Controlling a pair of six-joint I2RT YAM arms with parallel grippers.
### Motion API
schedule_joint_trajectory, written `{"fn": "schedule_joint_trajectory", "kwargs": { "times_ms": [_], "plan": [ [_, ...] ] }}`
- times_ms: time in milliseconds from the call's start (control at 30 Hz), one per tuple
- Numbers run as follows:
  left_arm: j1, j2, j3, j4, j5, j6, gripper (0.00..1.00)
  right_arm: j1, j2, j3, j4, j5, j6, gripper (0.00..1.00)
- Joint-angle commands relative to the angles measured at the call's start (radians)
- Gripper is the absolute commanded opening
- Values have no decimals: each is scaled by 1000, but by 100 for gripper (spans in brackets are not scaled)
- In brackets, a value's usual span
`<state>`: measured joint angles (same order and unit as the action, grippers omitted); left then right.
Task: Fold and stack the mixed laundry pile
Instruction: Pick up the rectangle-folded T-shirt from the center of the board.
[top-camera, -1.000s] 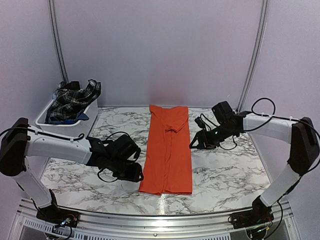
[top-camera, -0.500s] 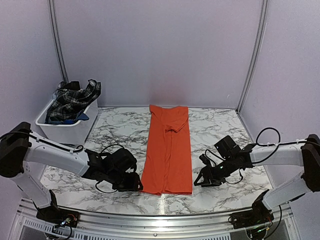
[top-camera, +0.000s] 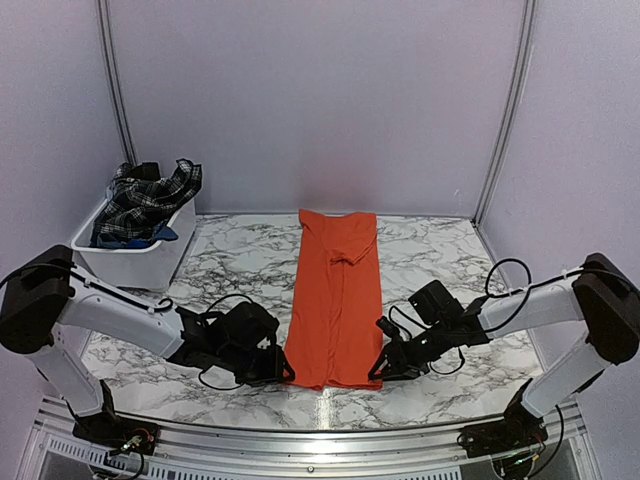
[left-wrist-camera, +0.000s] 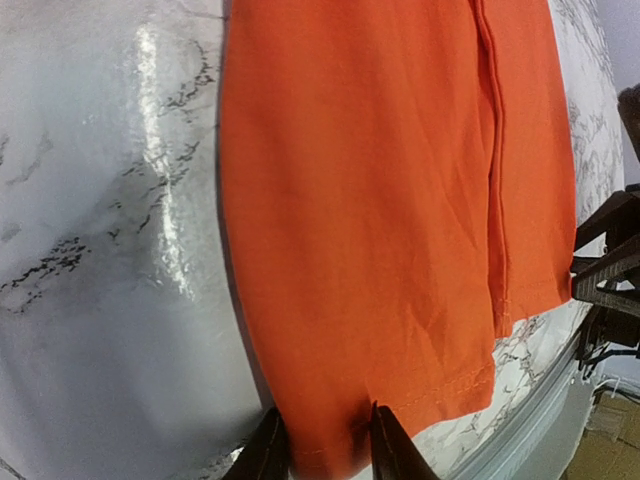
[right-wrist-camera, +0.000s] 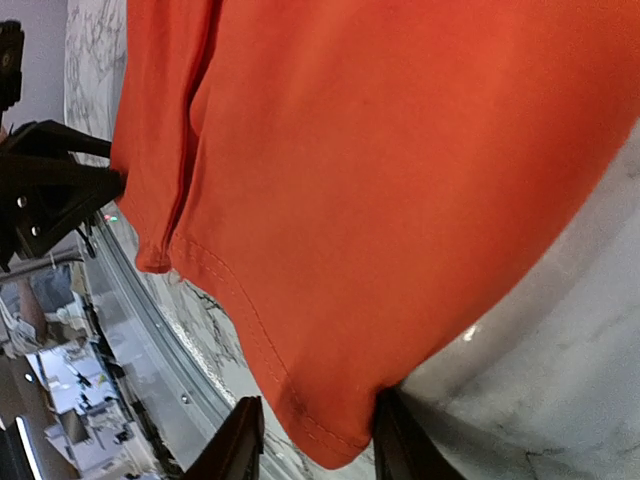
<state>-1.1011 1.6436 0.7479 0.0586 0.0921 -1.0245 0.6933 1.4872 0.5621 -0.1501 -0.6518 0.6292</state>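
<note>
The orange T-shirt (top-camera: 338, 290) lies folded into a long narrow strip down the middle of the marble table (top-camera: 450, 250). My left gripper (top-camera: 283, 372) is low at its near left hem corner, and in the left wrist view the corner of the T-shirt (left-wrist-camera: 370, 200) lies flat between the gripper's (left-wrist-camera: 328, 455) parted fingers. My right gripper (top-camera: 378, 368) is at the near right corner. There the T-shirt (right-wrist-camera: 400, 180) hem sits between that gripper's (right-wrist-camera: 315, 440) spread fingers. The black-and-white plaid piece (top-camera: 145, 200) and a bit of blue cloth (top-camera: 162, 236) sit in the bin.
The white plastic bin (top-camera: 130, 262) stands at the far left of the table. The metal rail at the table's front edge (top-camera: 320, 420) runs a short way in front of both grippers. Loose black cables trail from both wrists.
The right arm swung from beside the shirt's far half down to its near right corner. The left gripper slid nearer and right onto the near left corner. Both jaws have narrowed.
</note>
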Motion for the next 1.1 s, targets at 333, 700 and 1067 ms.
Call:
{"fn": "schedule_joint_trajectory", "kwargs": {
  "times_ms": [333,700,1067],
  "plan": [
    [-40,-30,-80,-11,-17,-62,2,27,-61,-111,-11,58,53,0],
    [-203,-174,-42,-157,6,-82,0,138,-390,-140,-134,6,174,0],
    [-30,-140,161,-278,-15,70,0,19,-311,35,-163,66,85,0]
  ]
}}
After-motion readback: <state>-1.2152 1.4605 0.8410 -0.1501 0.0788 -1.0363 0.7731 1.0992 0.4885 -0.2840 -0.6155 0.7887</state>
